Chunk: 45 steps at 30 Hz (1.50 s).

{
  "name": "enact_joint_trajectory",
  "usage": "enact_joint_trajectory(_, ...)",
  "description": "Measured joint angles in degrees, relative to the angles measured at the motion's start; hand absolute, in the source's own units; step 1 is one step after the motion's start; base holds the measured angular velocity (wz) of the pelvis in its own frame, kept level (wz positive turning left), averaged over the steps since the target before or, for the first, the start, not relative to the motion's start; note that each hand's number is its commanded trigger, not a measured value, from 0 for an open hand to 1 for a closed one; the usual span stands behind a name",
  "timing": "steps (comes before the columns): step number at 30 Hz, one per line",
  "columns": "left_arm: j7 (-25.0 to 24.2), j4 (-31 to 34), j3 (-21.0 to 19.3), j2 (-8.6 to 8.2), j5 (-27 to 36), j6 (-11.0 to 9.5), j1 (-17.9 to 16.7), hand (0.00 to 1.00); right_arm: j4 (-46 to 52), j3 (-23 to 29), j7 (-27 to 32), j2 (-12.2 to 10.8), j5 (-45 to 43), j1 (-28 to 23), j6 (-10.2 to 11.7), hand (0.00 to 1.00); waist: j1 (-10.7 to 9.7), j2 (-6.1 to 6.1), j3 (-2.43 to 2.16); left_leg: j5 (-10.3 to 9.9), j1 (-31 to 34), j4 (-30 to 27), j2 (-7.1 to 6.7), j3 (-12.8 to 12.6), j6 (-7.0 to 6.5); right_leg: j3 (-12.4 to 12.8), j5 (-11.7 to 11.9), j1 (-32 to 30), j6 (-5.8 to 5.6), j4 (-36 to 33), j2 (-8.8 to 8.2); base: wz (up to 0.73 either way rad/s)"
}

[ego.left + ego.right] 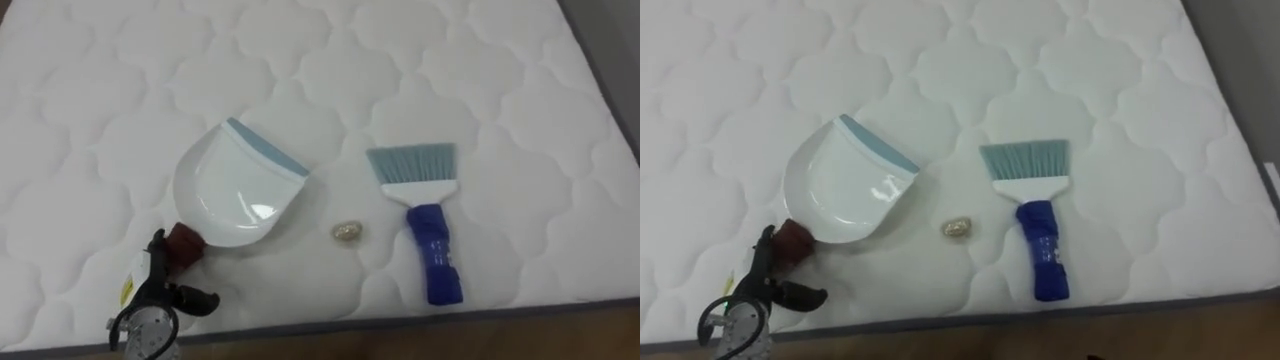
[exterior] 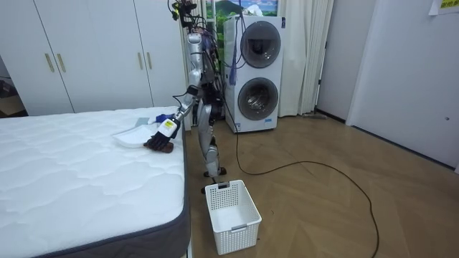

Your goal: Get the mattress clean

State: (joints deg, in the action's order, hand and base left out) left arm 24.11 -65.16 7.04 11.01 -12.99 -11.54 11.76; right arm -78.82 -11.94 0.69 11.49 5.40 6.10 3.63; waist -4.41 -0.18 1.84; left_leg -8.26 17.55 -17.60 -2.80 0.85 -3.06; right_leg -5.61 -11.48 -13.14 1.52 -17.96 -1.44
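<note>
My left hand (image 1: 158, 290), lower left of frame: fingers spread, one touching the dustpan (image 1: 235, 185) handle, nothing gripped. Debris (image 1: 347, 232) lies centre on the mattress (image 1: 480, 60), between dustpan and brush (image 1: 425, 225). Room view: basket (image 2: 231, 215) lower centre, washers (image 2: 257, 72) upper centre.

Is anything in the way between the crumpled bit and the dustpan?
No, only bare mattress lies between the crumpled bit and the dustpan. But the bit sits beside the pan, not at its blue lip. The brush lies on the other side; the left hand is by the handle.
</note>
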Motion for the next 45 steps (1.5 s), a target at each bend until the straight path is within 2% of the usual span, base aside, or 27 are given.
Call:
enact_joint_trajectory(5, 0.07, -0.1, -0.01, -0.15, 0.14, 0.03, 0.14, 0.0, 0.13, -0.43, 0.08, 0.01, 0.75, 0.09, 0.01, 0.0, -0.01, -0.03, -0.01, 0.0, 0.32, -0.2, -0.04, -0.22, 0.0, 0.03, -0.37, -0.79, 0.04, -0.92, -0.18, 0.0)
enact_joint_trajectory(10, 0.67, -0.92, -0.08, -0.19, 1.12, 0.26, 2.39, 0.0, 0.07, -0.98, 0.53, -0.04, 0.89, 0.98, 0.03, 0.0, 0.01, 0.02, 0.03, 0.0, 3.27, -2.16, 0.15, -0.64, 0.0, -0.19, -0.69, -3.51, 0.12, -2.8, -0.46, 0.04)
enact_joint_trajectory(13, 0.65, -1.4, -0.06, -0.18, 1.11, 0.25, 3.01, 0.0, 0.08, -1.51, 0.54, -0.02, 0.88, 1.18, 0.05, 0.0, -0.03, 0.12, 0.16, -0.05, 3.41, -2.27, 0.2, -0.64, -0.03, -0.4, -0.71, -3.67, 0.16, -3.04, -0.43, 0.02)
enact_joint_trajectory(15, 0.63, -1.54, -0.05, -0.18, 1.18, 0.25, 3.5, 0.0, 0.32, -1.52, 0.71, 0.04, 0.89, 1.2, 0.06, 0.0, -0.02, 0.35, 0.43, -0.13, 3.79, -2.78, 0.2, -0.63, -0.1, -0.42, -0.76, -4.0, 0.19, -3.03, -0.41, 0.0)
enact_joint_trajectory(16, 0.63, -1.58, -0.05, -0.18, 1.18, 0.25, 3.69, 0.24, 0.45, -1.54, 0.87, 0.05, 0.89, 1.24, 0.06, 0.0, -0.02, 0.45, 0.55, -0.13, 3.91, -2.9, 0.2, -0.62, -0.11, -0.47, -0.76, -4.07, 0.19, -3.05, -0.41, 0.0)
enact_joint_trajectory(17, 0.63, -1.66, -0.06, -0.17, 1.19, 0.25, 3.87, 0.59, 0.46, -1.6, 1.2, 0.06, 0.9, 1.21, 0.06, 0.0, -0.04, 0.57, 0.65, -0.17, 4.16, -3.11, 0.21, -0.65, -0.16, -0.45, -0.77, -4.37, 0.18, -3.29, -0.44, 0.0)
enact_joint_trajectory(18, 0.64, -1.61, -0.07, -0.05, 1.4, 0.25, 4.12, 1.0, 0.61, -1.58, 1.26, 0.13, 0.88, 1.26, 0.1, 0.0, -0.05, 0.57, 0.64, -0.18, 4.78, -3.32, 0.14, -0.69, -0.17, -0.3, -1.01, -5.32, 0.14, -4.11, -0.51, -0.05)
enact_joint_trajectory(22, 1.59, -1.6, -0.05, 0.53, 2.3, 0.25, 5.57, 1.0, 0.94, -1.92, 1.88, 0.27, 0.84, 1.51, 0.13, 0.0, -0.19, 0.83, 0.8, -0.18, 7.17, -4.28, 0.19, -0.85, -0.18, 0.08, -1.1, -8.01, 0.17, -5.89, -0.52, -0.04)
enact_joint_trajectory(29, 2.73, -1.77, 0.1, 1.88, 4.12, 0.25, 8.77, 1.0, 0.92, -2.75, 2.5, 0.44, 1.39, 1.31, 0.13, 0.0, -0.41, 1.15, 1.0, -0.17, 7.81, -4.58, 0.18, -1.34, -0.18, 0.15, -1.31, -8.92, 0.2, -6.67, -0.88, 0.0)
enact_joint_trajectory(39, 0.47, -3.36, 2.04, 1.94, 4.76, 1.25, 8.81, 1.0, 1.02, -3.15, 2.4, 0.49, 1.41, 1.42, 0.09, 0.0, -0.56, 1.12, 1.07, -0.18, 7.8, -4.58, 0.19, -1.53, -0.19, 0.23, -1.32, -8.97, 0.19, -6.7, -0.91, 0.0)
enact_joint_trajectory(45, -0.05, -3.46, 2.14, 2.07, 4.85, 0.84, 9.12, 1.0, 1.18, -3.15, 2.36, 0.5, 1.42, 1.46, 0.15, 0.0, -0.56, 1.12, 1.07, -0.19, 7.78, -4.58, 0.2, -1.66, -0.2, 0.22, -1.37, -8.98, 0.19, -6.74, -0.95, 0.0)
